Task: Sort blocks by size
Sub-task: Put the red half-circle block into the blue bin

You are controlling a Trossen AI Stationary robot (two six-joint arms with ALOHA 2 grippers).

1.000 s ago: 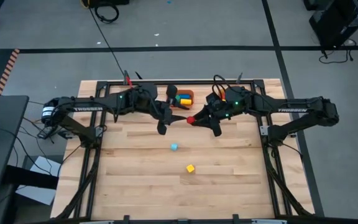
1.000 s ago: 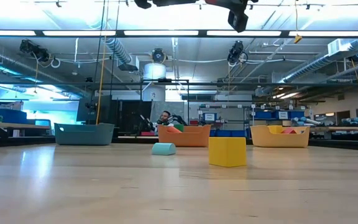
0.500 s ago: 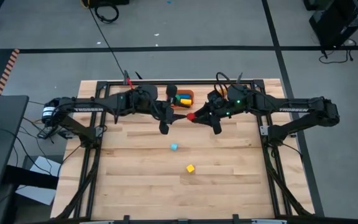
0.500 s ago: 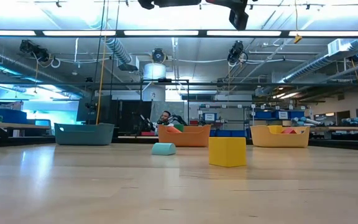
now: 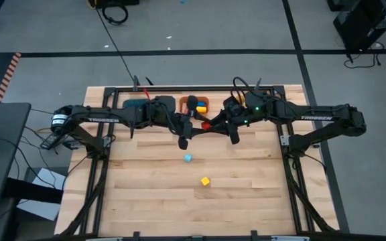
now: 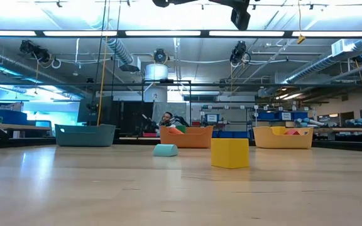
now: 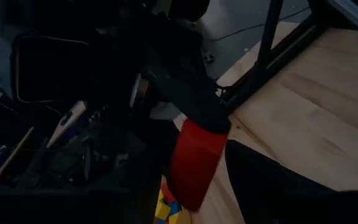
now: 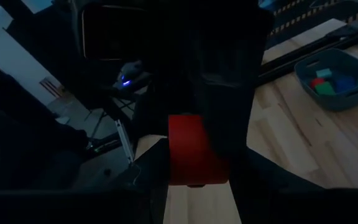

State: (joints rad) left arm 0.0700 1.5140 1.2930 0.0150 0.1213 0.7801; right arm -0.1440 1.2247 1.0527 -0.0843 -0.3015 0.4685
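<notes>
My right gripper (image 5: 213, 125) is shut on a red block (image 5: 206, 125), held high over the table's far middle, in front of the orange bin (image 5: 198, 105). My left gripper (image 5: 194, 127) stands open just left of that block, its fingers (image 7: 263, 186) on either side of it in the left wrist view. A light blue block (image 5: 187, 158) and a yellow cube (image 5: 206, 181) lie on the table's middle. They also show in the low view, the light blue block (image 6: 165, 150) beside the yellow cube (image 6: 230, 152). My right gripper pinches the red block's end (image 8: 185, 171) between its two fingers, coming nearly level from the table's right. The block is lifted clear of the table. My left gripper: I cannot tell whether its fingers touch the red block (image 7: 194, 162).
The teal bin (image 5: 143, 104) stands to the left of the orange bin, and both hold blocks. A yellow bin (image 6: 283, 137) stands far right, under my right arm in the high view. The table's near half lies bare around the two loose blocks. A person (image 6: 166, 119) sits beyond the table.
My left gripper has gone toward the table's right edge, up to the red block, and has uncovered the teal bin. My right gripper has kept still with the block lifted.
</notes>
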